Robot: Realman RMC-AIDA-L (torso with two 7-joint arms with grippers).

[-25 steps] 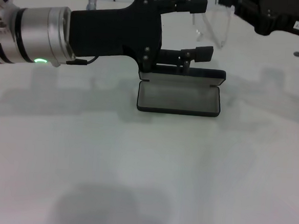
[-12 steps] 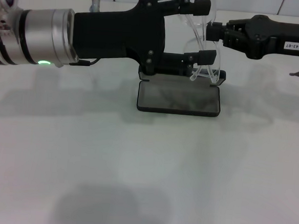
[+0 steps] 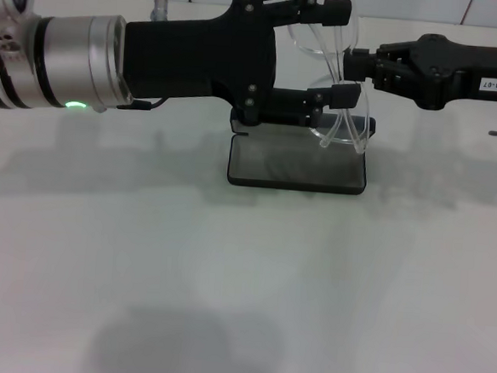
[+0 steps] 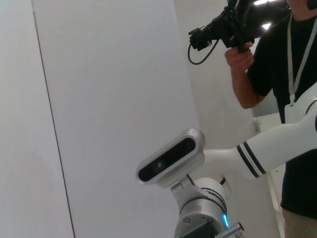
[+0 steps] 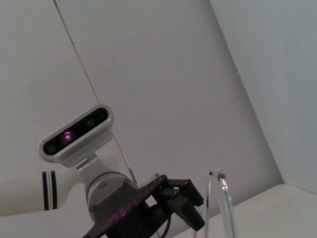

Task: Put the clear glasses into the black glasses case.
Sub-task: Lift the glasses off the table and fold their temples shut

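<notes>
The clear glasses [image 3: 343, 116] are held by the right gripper [image 3: 352, 66] above the open black glasses case [image 3: 297, 165]; lowering is judged next. The left gripper [image 3: 336, 52] is spread wide alongside.

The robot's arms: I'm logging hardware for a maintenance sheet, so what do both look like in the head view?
The left arm has a silver metal wrist cylinder with a green light, leading into a matte black left gripper with screwed linkage fingers. The right gripper is black too, its body bearing a small white printed label, with a thin cable nearby.
</notes>
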